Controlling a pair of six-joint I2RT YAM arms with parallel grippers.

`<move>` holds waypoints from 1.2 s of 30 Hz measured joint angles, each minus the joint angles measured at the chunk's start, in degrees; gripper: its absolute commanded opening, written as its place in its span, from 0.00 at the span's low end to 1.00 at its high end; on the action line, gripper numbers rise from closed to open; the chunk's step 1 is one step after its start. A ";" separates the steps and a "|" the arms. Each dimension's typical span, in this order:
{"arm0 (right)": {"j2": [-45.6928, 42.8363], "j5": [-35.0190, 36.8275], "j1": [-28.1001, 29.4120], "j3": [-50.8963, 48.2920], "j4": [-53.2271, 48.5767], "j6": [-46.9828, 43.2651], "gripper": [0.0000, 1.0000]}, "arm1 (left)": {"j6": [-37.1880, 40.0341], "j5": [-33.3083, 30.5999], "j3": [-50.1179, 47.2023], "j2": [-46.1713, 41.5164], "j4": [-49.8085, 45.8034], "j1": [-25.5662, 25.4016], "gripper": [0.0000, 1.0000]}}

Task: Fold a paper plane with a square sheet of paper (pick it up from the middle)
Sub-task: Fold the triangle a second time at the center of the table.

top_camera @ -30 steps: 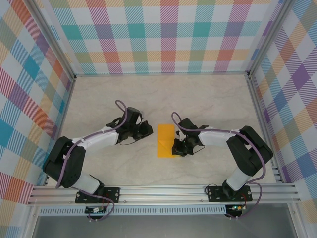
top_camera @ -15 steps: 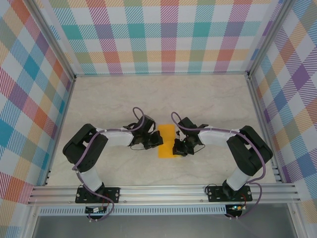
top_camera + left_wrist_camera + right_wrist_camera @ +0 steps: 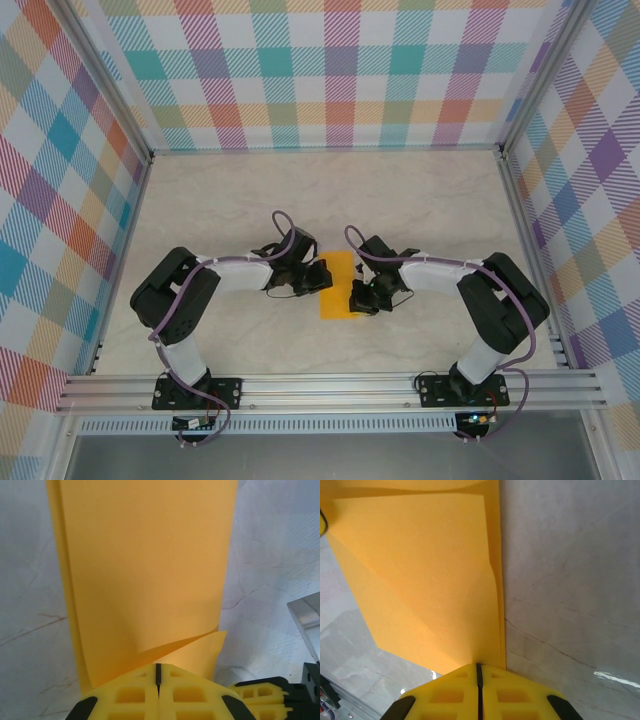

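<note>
Folded square sheet of paper on desk between both sets of jaws.
Left gripper, closed, has moved in to the paper's left edge; right gripper, closed, stays at right edge.

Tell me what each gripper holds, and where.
Left gripper holds nothing, closed on top of the folded paper sheet near its left edge; right gripper pinches its right edge.
</note>
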 measured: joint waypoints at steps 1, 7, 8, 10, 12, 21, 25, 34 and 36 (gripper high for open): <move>0.00 -0.02 0.00 0.00 0.00 0.00 0.08 | 0.07 -0.07 0.02 0.11 0.04 0.00 0.04; -1.68 0.42 -0.07 0.11 -1.66 -0.55 0.09 | 0.22 -0.85 0.00 1.70 -0.09 -0.04 0.04; -2.34 0.37 -0.07 0.26 -1.86 -0.70 0.09 | 0.31 -0.90 0.00 1.70 -0.11 -0.04 0.04; -3.48 -0.17 -0.07 1.18 -1.68 -1.11 0.09 | 0.44 -1.01 0.00 1.70 -0.11 -0.04 0.04; -4.11 -0.96 -0.07 2.58 -0.83 -1.55 0.09 | 0.46 -1.03 0.00 1.70 -0.13 -0.04 0.04; 1.66 -3.96 -0.07 6.01 4.15 -3.45 0.09 | 0.63 -1.05 -0.04 1.70 -0.11 -0.04 0.04; 5.09 -4.44 -0.07 6.01 4.52 -3.72 0.09 | 0.63 -1.07 -0.11 1.68 0.02 -0.04 0.03; 6.12 -3.98 -0.07 6.01 2.80 -6.36 0.09 | 0.63 -2.58 -0.17 1.29 -0.57 -0.15 0.03; 6.23 -3.93 -0.07 6.14 2.23 -6.97 0.09 | 0.63 -3.08 -0.17 1.25 -0.63 -0.20 0.03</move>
